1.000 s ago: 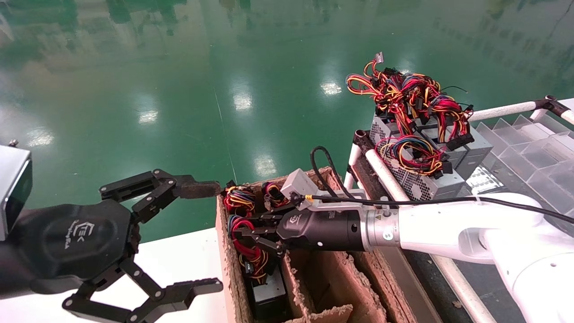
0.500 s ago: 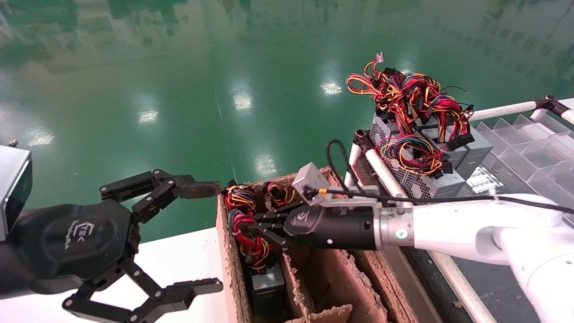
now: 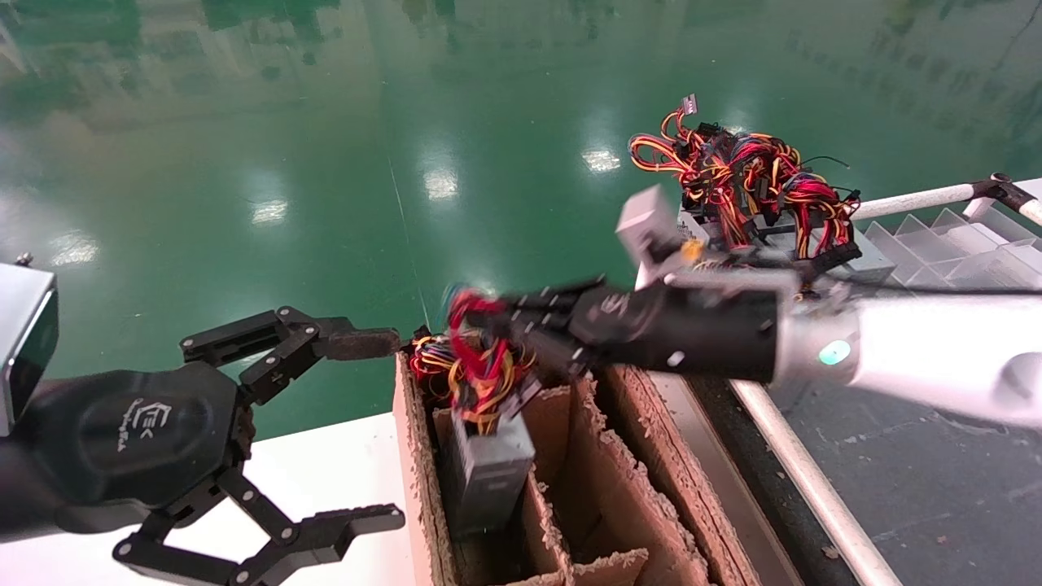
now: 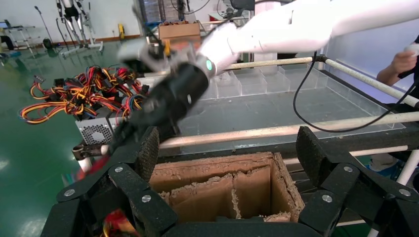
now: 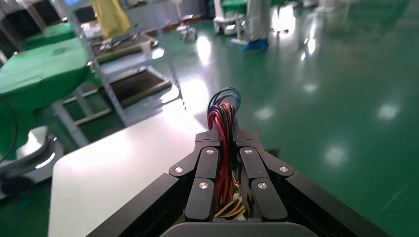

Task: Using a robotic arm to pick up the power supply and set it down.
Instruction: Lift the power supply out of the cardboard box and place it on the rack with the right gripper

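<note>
The power supply (image 3: 488,472), a slim grey metal box, hangs tilted and partly out of the left compartment of the cardboard box (image 3: 627,456). Its loop of red and yellow wires (image 3: 480,362) runs up into my right gripper (image 3: 488,321), which is shut on the bundle. In the right wrist view the red wires (image 5: 223,111) pass between the closed fingers of my right gripper (image 5: 225,129). The white robotic arm (image 3: 920,366) reaches in from the right. My left gripper (image 3: 383,430) stays parked, open and empty, left of the box.
Grey perforated boxes with tangled multicoloured wires (image 3: 757,187) are piled on the rack at the back right. A white pipe rail (image 3: 814,496) and clear plastic dividers (image 3: 961,252) lie right of the carton. A white table (image 3: 326,464) is under my left gripper. The carton's right-hand compartments (image 4: 217,187) show no contents.
My right gripper has risen and swung up with the wire bundle. The grey box has come up out of its compartment. The left arm has not moved.
</note>
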Robot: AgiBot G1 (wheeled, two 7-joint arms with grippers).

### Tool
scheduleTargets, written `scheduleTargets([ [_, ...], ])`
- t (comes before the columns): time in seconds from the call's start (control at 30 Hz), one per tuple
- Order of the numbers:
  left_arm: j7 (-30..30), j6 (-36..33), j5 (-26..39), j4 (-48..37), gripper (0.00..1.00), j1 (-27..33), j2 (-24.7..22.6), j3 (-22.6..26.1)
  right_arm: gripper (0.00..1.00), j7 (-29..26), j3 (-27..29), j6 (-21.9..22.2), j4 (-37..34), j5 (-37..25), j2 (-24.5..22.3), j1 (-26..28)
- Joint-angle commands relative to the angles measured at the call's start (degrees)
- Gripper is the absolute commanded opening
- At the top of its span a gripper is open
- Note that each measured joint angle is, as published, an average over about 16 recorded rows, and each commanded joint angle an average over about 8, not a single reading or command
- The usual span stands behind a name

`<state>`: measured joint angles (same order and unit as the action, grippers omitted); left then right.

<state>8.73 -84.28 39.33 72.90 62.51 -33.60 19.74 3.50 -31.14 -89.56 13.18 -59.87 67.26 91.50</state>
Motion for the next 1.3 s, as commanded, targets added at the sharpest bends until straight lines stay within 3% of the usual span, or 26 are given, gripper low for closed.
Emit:
scheduleTargets([
  [0.03,0.0,0.0,0.0,0.0,1.0,0.0,0.0,0.0,0.0,-1.0,0.43,-0.4,0.83,0.73,-1.28,0.75],
  [0.33,-0.01,0.0,-0.01,0.0,1.0,0.0,0.0,0.01,0.0,-5.75,3.11,1.28,8.6,4.55,-8.15,5.06],
  [0.6,-0.01,0.01,-0.01,0.0,1.0,0.0,0.01,0.02,0.0,-8.46,4.72,4.1,12.32,5.38,-11.35,11.59],
  [0.9,-0.01,0.01,-0.02,0.0,1.0,0.01,0.01,0.03,0.0,-9.1,5.21,7.31,7.5,3.71,-14.73,20.45],
  [1.3,-0.02,0.02,-0.03,0.0,1.0,0.01,0.02,0.04,0.0,-7.47,5.33,8.17,-0.71,1.6,-23.91,28.25],
])
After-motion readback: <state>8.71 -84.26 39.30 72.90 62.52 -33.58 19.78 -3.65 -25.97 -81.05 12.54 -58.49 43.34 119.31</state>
